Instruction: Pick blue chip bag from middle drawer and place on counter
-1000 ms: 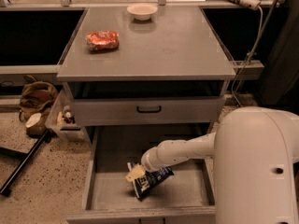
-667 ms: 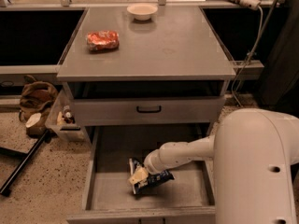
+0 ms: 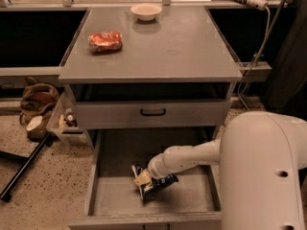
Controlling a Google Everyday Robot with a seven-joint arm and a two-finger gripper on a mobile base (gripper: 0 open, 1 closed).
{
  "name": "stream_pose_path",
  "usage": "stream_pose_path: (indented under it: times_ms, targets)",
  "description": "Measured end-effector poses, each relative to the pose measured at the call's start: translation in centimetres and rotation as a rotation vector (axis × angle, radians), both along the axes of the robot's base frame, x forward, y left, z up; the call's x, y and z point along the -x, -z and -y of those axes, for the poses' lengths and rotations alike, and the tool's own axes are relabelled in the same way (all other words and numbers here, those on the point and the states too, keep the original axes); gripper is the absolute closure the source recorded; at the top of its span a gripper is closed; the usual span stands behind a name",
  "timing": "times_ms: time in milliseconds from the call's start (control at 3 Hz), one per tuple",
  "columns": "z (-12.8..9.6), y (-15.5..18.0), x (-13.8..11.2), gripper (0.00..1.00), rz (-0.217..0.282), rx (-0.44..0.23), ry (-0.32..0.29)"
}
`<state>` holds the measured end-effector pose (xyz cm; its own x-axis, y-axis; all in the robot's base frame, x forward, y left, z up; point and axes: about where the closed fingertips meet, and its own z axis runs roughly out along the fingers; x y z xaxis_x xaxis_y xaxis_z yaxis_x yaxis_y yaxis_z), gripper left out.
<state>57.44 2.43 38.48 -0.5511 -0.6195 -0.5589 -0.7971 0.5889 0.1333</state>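
Camera view: claw down on the blue bag in the open drawer

Nearest, at right, the robot's bulky white arm (image 3: pixel 264 171) reaches left into the middle drawer (image 3: pixel 192 202), which stands pulled out. The claw (image 3: pixel 144 178) sits low over the drawer floor, left of centre, touching the blue chip bag (image 3: pixel 162 181). The bag lies crumpled just beneath it and to its right (whether the claw is closed on it cannot be told). Above, a shut drawer front (image 3: pixel 105 115) carries a black handle (image 3: pixel 153 112). Farther back, the counter (image 3: pixel 182 47) bears an orange-red snack bag (image 3: pixel 105 41) at left and a white bowl (image 3: pixel 146 11) near its far edge.
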Motion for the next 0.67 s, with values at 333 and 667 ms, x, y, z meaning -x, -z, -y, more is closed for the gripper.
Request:
stream_pose_path:
  times_ms: [333, 667]
  targets:
    - [-0.1, -0.1, 0.0, 0.65, -0.007, 0.001, -0.003]
    - [0.3, -2.2, -0.5, 0.88, -0.027, -0.012, -0.007]
